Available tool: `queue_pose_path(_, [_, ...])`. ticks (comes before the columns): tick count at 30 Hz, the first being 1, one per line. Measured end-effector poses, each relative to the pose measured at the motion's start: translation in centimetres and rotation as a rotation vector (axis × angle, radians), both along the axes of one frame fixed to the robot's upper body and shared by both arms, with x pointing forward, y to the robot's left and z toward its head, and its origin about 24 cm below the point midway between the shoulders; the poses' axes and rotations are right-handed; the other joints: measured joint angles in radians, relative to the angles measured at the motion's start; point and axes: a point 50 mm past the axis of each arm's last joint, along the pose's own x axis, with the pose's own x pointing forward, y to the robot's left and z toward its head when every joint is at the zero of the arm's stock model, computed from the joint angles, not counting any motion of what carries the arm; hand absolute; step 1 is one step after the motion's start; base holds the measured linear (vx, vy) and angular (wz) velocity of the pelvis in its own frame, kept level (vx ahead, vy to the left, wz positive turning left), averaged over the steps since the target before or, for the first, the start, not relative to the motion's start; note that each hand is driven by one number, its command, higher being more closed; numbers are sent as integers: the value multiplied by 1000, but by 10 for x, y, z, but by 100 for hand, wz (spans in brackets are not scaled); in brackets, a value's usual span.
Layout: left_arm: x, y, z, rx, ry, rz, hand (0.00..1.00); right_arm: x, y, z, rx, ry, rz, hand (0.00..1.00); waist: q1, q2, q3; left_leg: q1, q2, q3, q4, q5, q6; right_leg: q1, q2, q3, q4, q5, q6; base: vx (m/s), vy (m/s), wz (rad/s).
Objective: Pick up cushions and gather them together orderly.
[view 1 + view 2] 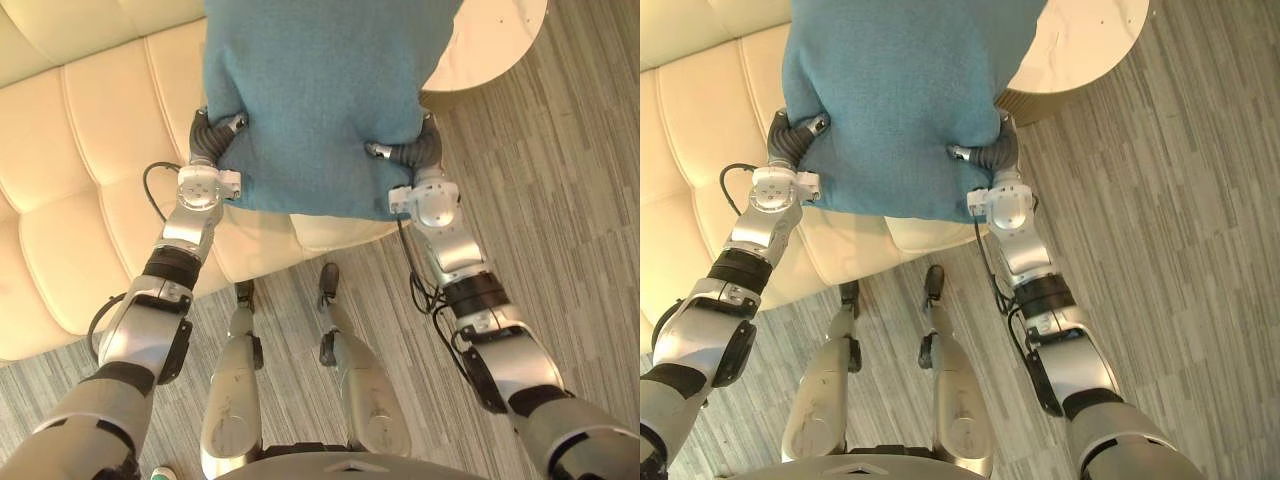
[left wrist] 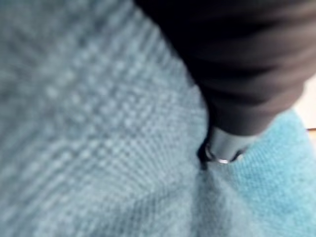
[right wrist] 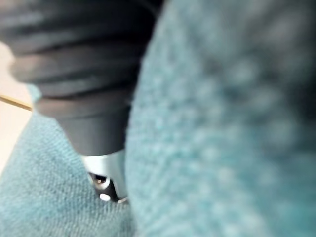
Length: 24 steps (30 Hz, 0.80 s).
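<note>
A: Sofa: cream, tufted, ahead and to the robot's left. Grey plank floor to the right.

B: Cushion?

A: Cushion: teal, held up between both hands over the sofa's front edge. In the eye views its far right corner overlaps a pale round table.

B: Hands?

A: Left hand at the cushion's left edge, right hand at its right edge. The cloth is dented at both.

B: Grip?

A: Both hold the cushion; both are sunk into the cloth.

B: Wrist views?

A: They add the weave at close range, with each dark cover hard against it. The eye views give the sofa, table and floor.
</note>
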Motion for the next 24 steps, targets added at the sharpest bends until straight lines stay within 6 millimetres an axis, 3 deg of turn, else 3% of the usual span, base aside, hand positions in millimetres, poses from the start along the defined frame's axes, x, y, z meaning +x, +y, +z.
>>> queue_pose_path(4, [-19,0,-13,-23,-43,-27,100,-17,2,-38,51,91,10,100,-1,0,-1,82,-8,-14,-29,-1,-1,88,1,-1,-35,-5,6,51,9,4])
queue_pose_path(7, [-31,1,-25,-33,-39,-36,100,-28,5,-53,93,120,19,100,-8,1,-2,107,-14,-24,-29,-8,-2,125,0,-10,-48,-9,8,47,21,10])
queue_pose_path(13, [-73,2,-76,-121,46,-41,100,-62,3,-85,176,193,40,100,-20,8,-14,215,-18,-52,-29,-38,-3,249,3,-35,-49,-50,17,47,13,15])
queue_pose_path(15, [-96,0,-106,-172,128,-39,100,-79,0,-101,200,241,41,100,-20,20,-81,222,-18,-64,-29,-53,-8,262,2,-47,-49,-65,17,80,29,17])
queue_pose_path(18, [-117,1,-130,-215,201,-18,100,-92,-1,-112,197,280,57,100,-14,42,-125,255,-18,-76,-29,-56,-6,302,2,-57,-48,-80,18,75,17,12])
queue_pose_path(24, [-163,3,-146,-323,236,9,100,-117,0,-121,270,302,65,100,-1,93,-220,346,-17,-88,-29,-82,-8,400,2,-79,-43,-118,22,58,19,10])
